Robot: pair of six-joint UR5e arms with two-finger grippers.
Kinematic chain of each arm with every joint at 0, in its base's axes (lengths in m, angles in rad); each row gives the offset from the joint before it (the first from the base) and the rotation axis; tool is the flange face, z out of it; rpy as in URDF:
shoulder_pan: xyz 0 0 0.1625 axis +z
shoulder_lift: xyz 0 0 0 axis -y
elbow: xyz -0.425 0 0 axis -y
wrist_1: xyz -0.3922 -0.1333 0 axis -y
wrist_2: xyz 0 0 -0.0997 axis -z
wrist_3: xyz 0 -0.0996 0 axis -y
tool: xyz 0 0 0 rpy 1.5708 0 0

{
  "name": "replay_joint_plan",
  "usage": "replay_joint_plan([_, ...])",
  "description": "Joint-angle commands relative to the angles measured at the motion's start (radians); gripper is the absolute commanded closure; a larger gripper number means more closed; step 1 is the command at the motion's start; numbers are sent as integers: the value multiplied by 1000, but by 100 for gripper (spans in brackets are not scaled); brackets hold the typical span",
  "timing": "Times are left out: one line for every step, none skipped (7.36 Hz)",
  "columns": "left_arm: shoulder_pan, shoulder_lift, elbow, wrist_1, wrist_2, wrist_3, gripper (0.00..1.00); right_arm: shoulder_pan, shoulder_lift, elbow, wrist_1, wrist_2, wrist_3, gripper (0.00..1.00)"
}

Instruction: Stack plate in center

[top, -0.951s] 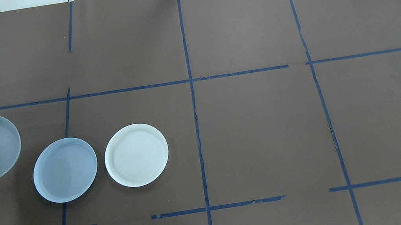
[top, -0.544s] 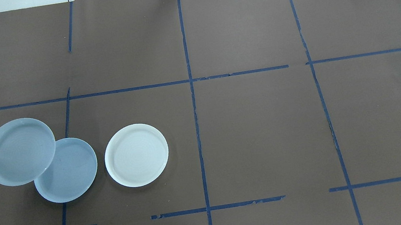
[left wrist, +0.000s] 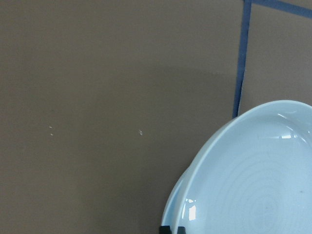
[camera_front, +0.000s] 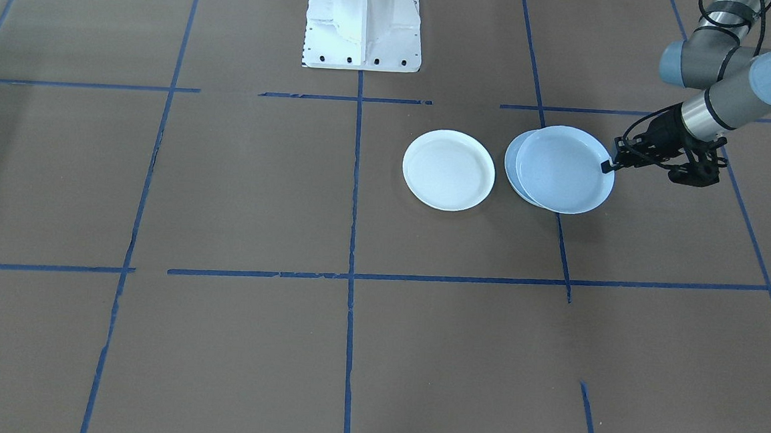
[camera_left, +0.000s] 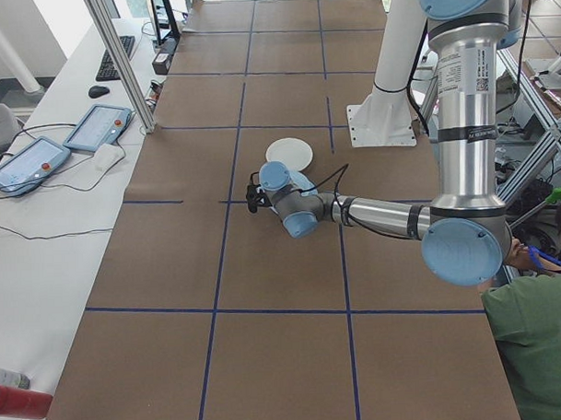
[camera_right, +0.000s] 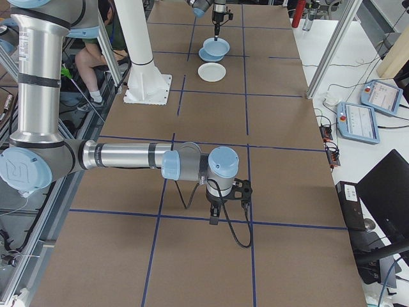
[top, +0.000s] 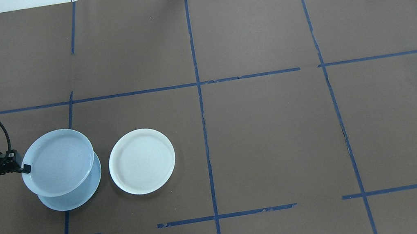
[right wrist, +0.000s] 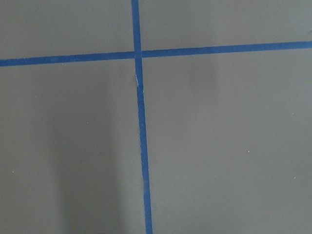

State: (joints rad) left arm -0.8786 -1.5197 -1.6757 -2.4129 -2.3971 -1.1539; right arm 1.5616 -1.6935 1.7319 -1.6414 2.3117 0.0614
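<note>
Front-facing view: left gripper [camera_front: 607, 166] comes in from view's right, jaws clamped on the rim of a pale blue plate, the carried plate [camera_front: 566, 168]. Carried plate overlaps most of the center plate [camera_front: 510, 162], of which only a crescent shows on the side toward the white plate [camera_front: 448, 169]. White plate sits just beside the pair, apart from both, on the brown worktop [camera_front: 226, 187] w/ blue tape grid [camera_front: 353, 194].

Overhead view: left gripper [top: 26, 167] at the carried plate's [top: 57, 162] left edge, grasping rim. Center plate [top: 80, 196] shows below and right of it as a crescent; offset, not concentric. White plate [top: 142, 160] to the right, small gap.

Exterior left view: near arm's wrist [camera_left: 285, 199] reaches over the plates; carried plate mostly hidden behind it. White plate [camera_left: 289, 154] visible beyond. Person in green shirt [camera_left: 534, 344] at lower right edge.

Exterior right view: right gripper [camera_right: 215, 216] near, pointing down over bare worktop, well apart from plates; jaw state cannot be told. Far off, carried plate [camera_right: 215, 47] looks raised above center plate [camera_right: 207, 57].

Left wrist view: carried plate [left wrist: 253, 170] fills lower right, fingertips [left wrist: 172, 229] at bottom edge on its rim; sliver of center plate [left wrist: 171, 204] under its left edge.

Right wrist view: only worktop [right wrist: 219, 146] and tape cross [right wrist: 137, 52].
</note>
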Motion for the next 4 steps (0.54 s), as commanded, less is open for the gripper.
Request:
replay_joint_plan([27,-8,8,1,1,-21,90,0,0,0,0,0,0,0])
replay_joint_plan([29,-7,10,3,12,-23,15,1,0,0,0,0,0,0])
replay_joint_plan([29,-5,11,5,21,-23,1,0,0,0,0,0,0,0])
replay_joint_plan([29,-5,10,5,19,-23,1,0,0,0,0,0,0,0])
